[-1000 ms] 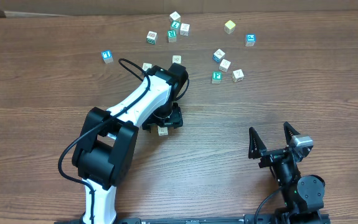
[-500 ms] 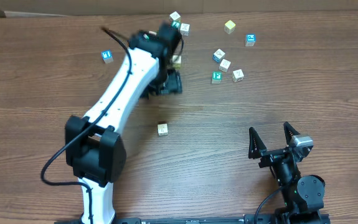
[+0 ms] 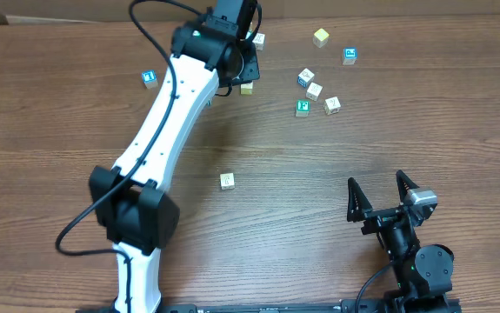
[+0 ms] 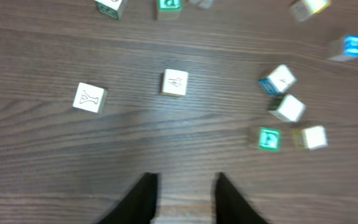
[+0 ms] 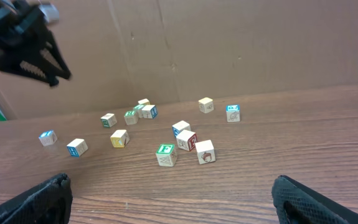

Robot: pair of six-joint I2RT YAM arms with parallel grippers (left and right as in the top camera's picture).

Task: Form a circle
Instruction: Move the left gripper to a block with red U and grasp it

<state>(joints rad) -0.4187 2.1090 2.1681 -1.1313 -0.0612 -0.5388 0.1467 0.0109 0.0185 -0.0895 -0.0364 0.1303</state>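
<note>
Left gripper pinched narrow, nothing between its fingers: A cube dead ahead, bone cube ahead-left, four cubes loosely bunched ahead-right. It has swung up from mid-table, leaving a lone cube far behind it, while the right gripper gapes wide. The table ends not far ahead, with a cardboard wall behind.

**Operator:** State of the right gripper?

**Technician:** Fingers sit at the lower corners, spread wide, with nothing between them.

**Operator:** Table contents?

**Technician:** Alphabet cubes lie scattered on the wooden table. A cluster of four cubes is loosely grouped near centre, with the green-faced cube nearest. A yellow cube lies to its left. The cardboard wall stands behind. The left gripper is at upper left, blurred.
</note>
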